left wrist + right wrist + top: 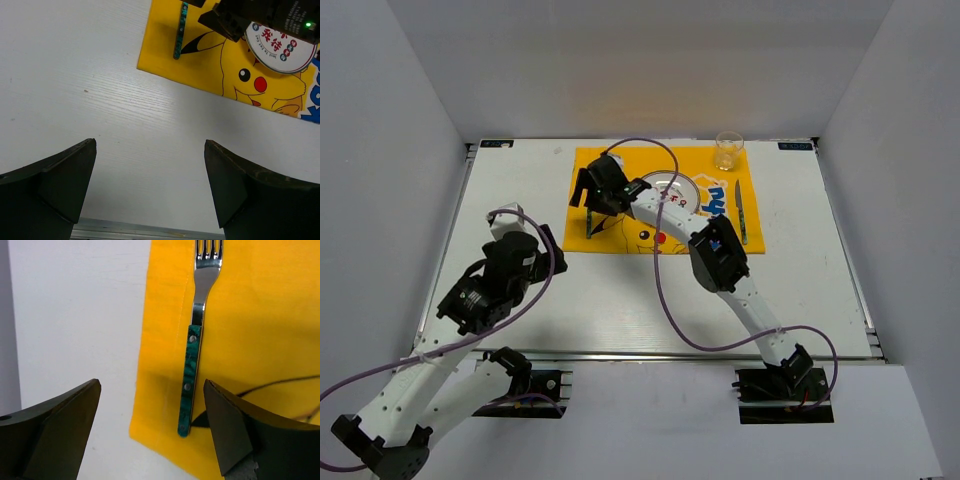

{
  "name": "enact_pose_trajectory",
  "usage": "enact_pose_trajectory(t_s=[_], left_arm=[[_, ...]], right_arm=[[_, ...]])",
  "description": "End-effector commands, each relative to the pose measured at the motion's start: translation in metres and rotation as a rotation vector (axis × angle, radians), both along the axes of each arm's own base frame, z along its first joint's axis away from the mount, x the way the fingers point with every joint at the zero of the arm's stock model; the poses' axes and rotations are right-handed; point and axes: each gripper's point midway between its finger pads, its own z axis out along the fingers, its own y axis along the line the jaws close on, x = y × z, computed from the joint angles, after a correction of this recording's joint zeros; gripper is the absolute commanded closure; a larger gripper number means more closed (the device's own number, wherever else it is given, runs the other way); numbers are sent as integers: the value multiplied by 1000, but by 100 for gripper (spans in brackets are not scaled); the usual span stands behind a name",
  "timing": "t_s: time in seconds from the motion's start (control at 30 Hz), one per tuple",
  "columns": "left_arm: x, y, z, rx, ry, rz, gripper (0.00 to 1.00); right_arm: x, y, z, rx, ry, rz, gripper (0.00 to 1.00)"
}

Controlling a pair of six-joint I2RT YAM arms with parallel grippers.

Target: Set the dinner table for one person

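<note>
The right jaws stand wide apart with nothing between them, poised over a fork (192,365) that lies flat on the yellow mat (250,315). In the right wrist view the fork's green marbled handle points toward the camera and its steel tines point away. The butt of the handle is much nearer to one jaw than to the other, and no contact shows. The fork runs along the mat's left edge, just inside the hem, and bare white worktop (75,315) lies beyond that edge.

From above, the right arm (720,255) reaches diagonally across the mat to that left strip. It passes over part of a round printed plate (665,188) at the mat's middle. A knife (740,210) lies along the mat's right side, and a clear glass (728,150) stands at its far right corner.

The left jaws are also apart and empty, held over bare worktop near the mat's near left corner. The left arm (485,285) is bent back on the left side. The worktop itself is the large white surface with faint grain under everything, and its metal rail (150,231) shows at the near edge.
</note>
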Motion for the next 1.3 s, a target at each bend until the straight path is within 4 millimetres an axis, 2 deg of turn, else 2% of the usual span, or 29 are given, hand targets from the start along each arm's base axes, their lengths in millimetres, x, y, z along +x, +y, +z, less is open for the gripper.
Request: enact_pose_trajectory(t_s=[0.0,0.03,0.07,0.1,0.13,0.17,0.2,0.23,0.27,0.3,0.33,0.37,0.43,0.47,0.5,0.57,0.6,0.67,0.7,0.83,0.97,1.1,1.27], left_arm=[[-3,10,13,-13,-55,44,2],[-3,11,15,-15,-61,51,2],[-2,13,16,-9,-65,61,2],[-2,14,15,-6,-61,64,2],[-3,15,16,-7,-55,75,2],[-3,17,15,-3,-50,84,2],[-3,17,15,-3,-46,88,2],[-4,17,17,-6,-46,92,2],[-4,18,19,-4,-46,95,2],[-7,20,20,2,-39,96,2],[-7,21,20,17,-24,97,2],[-10,30,27,40,-15,128,2],[-9,35,31,70,12,160,2],[-9,37,43,70,-3,169,2],[-12,42,45,96,11,182,2],[-13,47,52,114,9,201,2],[-16,52,60,121,0,214,2],[-19,56,71,123,-9,220,2],[-22,57,70,135,9,210,2],[-32,55,66,169,99,171,2],[-37,55,67,162,123,172,2],[-40,55,69,149,120,166,2],[-39,54,67,151,125,163,2]], right_arm=[[0,-13,120,79,-175,-19,11],[-8,-30,141,51,-215,-7,11],[-10,-44,150,23,-232,-15,11],[-18,-64,188,28,-289,-27,11],[-24,-88,169,-92,-291,-29,11],[-28,-106,170,-144,-305,-38,11],[-39,-130,202,-152,-356,-57,11],[-47,-162,176,-290,-338,-61,11],[-55,-181,174,-337,-336,-72,11],[-68,-210,204,-351,-387,-126,11],[-82,-235,180,-437,-359,-111,11],[-99,-265,202,-451,-392,-160,11],[-122,-297,205,-491,-398,-191,11],[-133,-316,194,-532,-379,-205,11],[-153,-343,210,-540,-398,-245,11],[-173,-371,211,-571,-389,-284,11],[-190,-397,217,-605,-390,-323,11],[-210,-422,228,-606,-404,-364,11],[-220,-437,226,-647,-387,-373,11],[-252,-467,237,-624,-382,-392,11],[-269,-484,231,-648,-357,-397,11],[-276,-492,223,-669,-346,-401,11],[-276,-492,236,-606,-398,-415,11]])
